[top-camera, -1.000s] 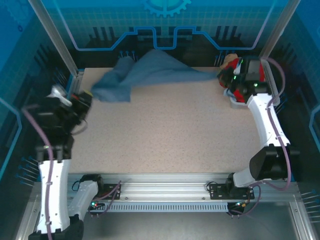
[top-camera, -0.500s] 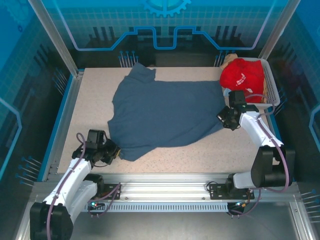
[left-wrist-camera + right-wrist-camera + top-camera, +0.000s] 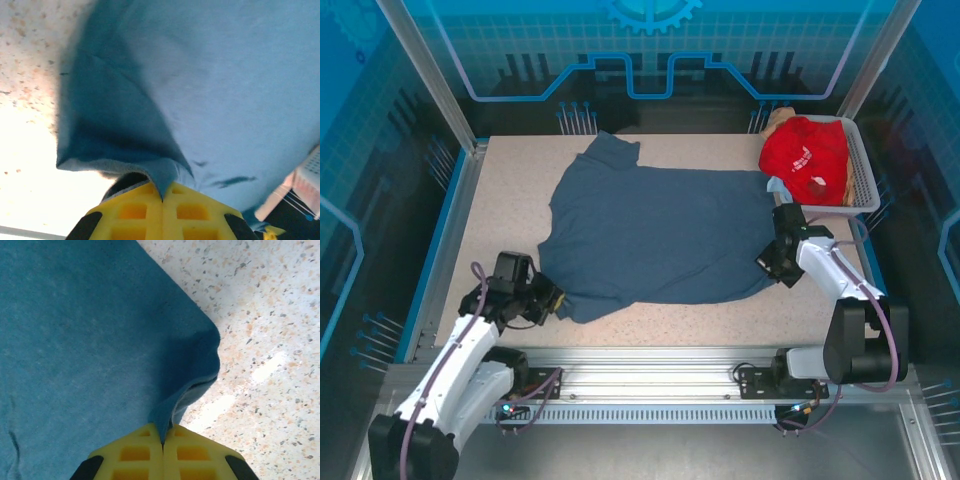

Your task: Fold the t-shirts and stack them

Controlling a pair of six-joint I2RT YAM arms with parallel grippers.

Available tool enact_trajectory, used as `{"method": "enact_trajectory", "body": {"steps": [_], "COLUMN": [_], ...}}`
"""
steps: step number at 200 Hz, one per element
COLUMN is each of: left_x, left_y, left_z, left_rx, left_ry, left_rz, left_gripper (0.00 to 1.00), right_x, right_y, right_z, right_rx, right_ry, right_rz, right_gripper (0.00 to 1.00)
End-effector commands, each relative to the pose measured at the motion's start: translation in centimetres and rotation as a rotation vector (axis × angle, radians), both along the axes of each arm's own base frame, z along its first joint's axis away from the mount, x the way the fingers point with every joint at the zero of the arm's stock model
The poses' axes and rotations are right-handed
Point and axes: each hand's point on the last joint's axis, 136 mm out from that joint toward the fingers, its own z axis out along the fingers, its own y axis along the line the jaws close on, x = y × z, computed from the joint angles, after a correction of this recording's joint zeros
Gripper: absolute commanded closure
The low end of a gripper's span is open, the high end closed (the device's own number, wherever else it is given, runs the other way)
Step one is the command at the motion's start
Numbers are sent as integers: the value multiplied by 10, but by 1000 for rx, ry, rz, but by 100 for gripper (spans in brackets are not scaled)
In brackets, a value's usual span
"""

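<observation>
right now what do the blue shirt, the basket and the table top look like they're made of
The blue shirt: soft matte knit cloth, probably cotton jersey; it drapes, creases and looks faintly fuzzy up close. The basket: white plastic by the look, with a stiff mesh wall. The table top: hard speckled beige surface, perhaps laminate or stone composite; slightly glossy, catching glare.

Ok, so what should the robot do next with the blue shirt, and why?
Probably open both pincers: the blue t-shirt lies spread on the table, and the left pincer and right pincer each pinch a near corner shut.
</observation>
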Motion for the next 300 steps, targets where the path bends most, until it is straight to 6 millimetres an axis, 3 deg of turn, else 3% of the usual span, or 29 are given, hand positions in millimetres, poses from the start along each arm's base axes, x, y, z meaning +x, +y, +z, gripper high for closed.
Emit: {"method": "enact_trajectory", "body": {"steps": [1,36,61,105,143,181,233,239,269,300], "left_x": [-27,-52,-70,-45,-49,-54,-13,-8,21,52], "left_y": [6,-1,-5,-17,-13,4,19,20,20,36], "left_z": [14,16,-4,-25,-37,-38,-7,-5,-11,-31], "left_rx": [30,-15,-31,-91,-32,96,226,241,285,371], "left_ry": [87,150,231,172,227,256,130,127,127,139], "left_rz": [5,-28,-68,-45,-88,-124,-117,-125,-158,-159], "left_gripper": [100,100,100,100,100,100,100,100,100,100], "right_x": [-10,-13,-15,-27,-30,-23,-3,7,18,17], "right_y": [-12,-23,-25,-23,-27,-26,-24,-25,-19,-8], "right_z": [8,7,0,-19,-22,-18,-6,2,0,-8], "right_rx": [-54,-76,-75,-63,-70,-68,-68,-72,-47,-19], "right_ry": [21,42,70,135,154,144,75,51,52,71], "right_rz": [-2,-7,6,5,-14,1,61,63,81,88], "right_gripper": [100,100,100,100,100,100,100,100,100,100]}}
